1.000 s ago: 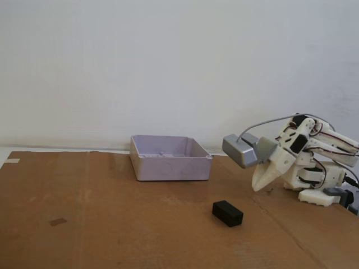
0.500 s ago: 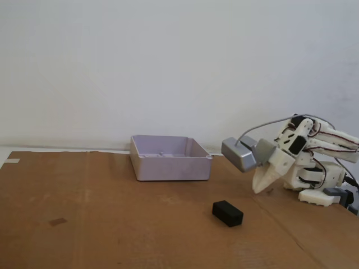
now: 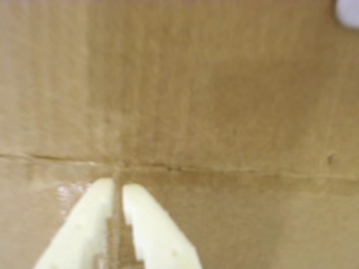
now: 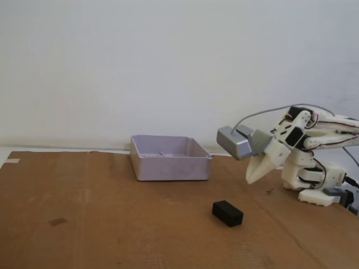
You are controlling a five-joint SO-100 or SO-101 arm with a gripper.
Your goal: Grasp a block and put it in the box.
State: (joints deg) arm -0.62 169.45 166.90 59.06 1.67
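Observation:
The small black block (image 4: 227, 213) lies on the brown cardboard in the fixed view, right of centre and toward the front. Behind it to the left stands the pale lilac box (image 4: 170, 158), with nothing visible inside. My white gripper (image 4: 249, 180) hangs in the air to the upper right of the block, pointing down and left, well apart from it. In the wrist view the gripper (image 3: 118, 190) comes up from the bottom edge with its fingers almost together and nothing between them. The block does not appear in the wrist view, only cardboard with a crease and a corner of the box at the top right.
The grey camera housing (image 4: 234, 142) with its cable sits on the wrist. The arm's base (image 4: 320, 185) stands at the right edge of the cardboard. A small dark mark (image 4: 58, 222) lies at the front left. A white wall rises behind.
The gripper has lifted a little and moved left, toward the block's side of the table. Block and box have stayed in place.

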